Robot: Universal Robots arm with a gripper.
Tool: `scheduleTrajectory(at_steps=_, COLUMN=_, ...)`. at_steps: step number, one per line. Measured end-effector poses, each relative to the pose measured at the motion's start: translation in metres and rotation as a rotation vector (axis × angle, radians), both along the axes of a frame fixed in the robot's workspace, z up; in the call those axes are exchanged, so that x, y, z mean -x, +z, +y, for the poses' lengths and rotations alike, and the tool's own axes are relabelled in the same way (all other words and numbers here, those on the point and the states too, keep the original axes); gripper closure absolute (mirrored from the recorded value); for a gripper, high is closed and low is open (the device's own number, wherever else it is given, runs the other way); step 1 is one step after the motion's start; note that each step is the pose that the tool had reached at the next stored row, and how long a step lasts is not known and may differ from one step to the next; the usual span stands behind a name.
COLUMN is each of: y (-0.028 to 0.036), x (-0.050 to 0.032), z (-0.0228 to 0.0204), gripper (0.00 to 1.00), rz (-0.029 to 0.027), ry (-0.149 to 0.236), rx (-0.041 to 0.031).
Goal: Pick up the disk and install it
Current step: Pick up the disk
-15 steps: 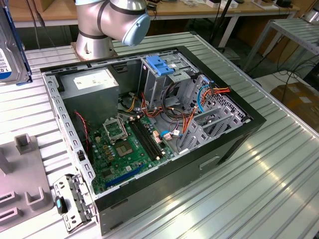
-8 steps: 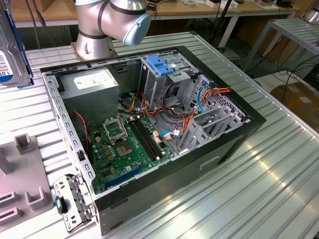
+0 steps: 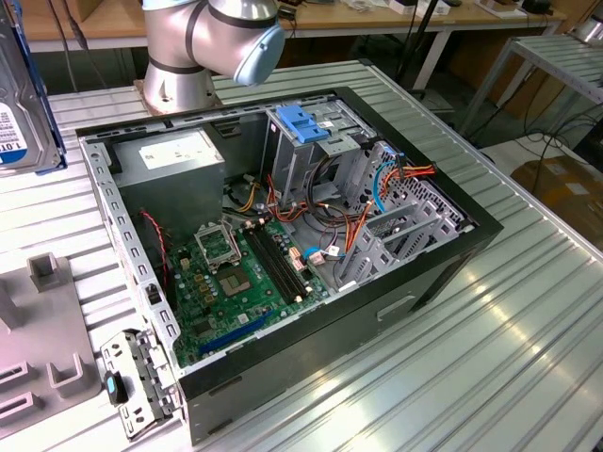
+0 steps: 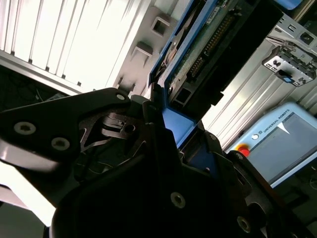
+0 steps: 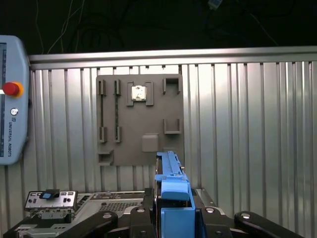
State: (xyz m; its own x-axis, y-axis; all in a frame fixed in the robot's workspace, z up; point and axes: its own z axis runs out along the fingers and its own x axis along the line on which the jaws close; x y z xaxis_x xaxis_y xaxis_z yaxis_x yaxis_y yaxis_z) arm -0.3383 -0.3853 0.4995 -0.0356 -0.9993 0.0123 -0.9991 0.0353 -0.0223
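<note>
Filling the foreground of both wrist views: the gripper (image 5: 176, 220), squeezing shut on the disk (image 5: 171, 171) with black fingers (image 5: 149, 206) on either blue rail, holding it on edge and clear of the ribbed table (image 5: 247, 124). Getting the thin blue edge and end tab head-on in the first wrist view; getting, in the second wrist view, the circuit side and a row of connector pins. Also catching in both wrist views a pale-blue teach pendant (image 5: 11, 119) with a red button, beside the table.

Starting at the exterior view's left: finding the disk (image 3: 21, 85) high and close to the lens, cut off by the frame edge. Passing, on the near left, a grey fixture tray (image 3: 42, 330) of raised blocks and slots, then a small metal bracket plate (image 3: 132, 381) just beside the case's near corner. Reaching the arm's grey base (image 3: 179, 66) at the far side, upper links cut off. Taking in the open computer case (image 3: 311, 367) at the middle: power supply (image 3: 174, 155), green motherboard (image 3: 236, 273), tall metal cage (image 3: 292, 174) under a light-blue latch plate (image 3: 303, 122), orange and blue cables (image 3: 356, 226) crowding close around it. Leaving a broad stretch of ribbed table (image 3: 509, 358) to the right of the case and along its near side. Struggling to make out the cage's interior, shadowed and crossed by wires.
</note>
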Motion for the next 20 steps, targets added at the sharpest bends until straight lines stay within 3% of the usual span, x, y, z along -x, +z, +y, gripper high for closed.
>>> scheduleTrajectory(at_steps=6, y=-0.0001, x=-0.0036, z=-0.0024, gripper=0.63, rz=-0.0001, ry=0.0, rx=-0.0001)
scheduleTrajectory(at_steps=20, y=-0.0001, x=-0.0192, z=-0.003, gripper=0.63, rz=-0.0001, ry=0.0, rx=-0.0001)
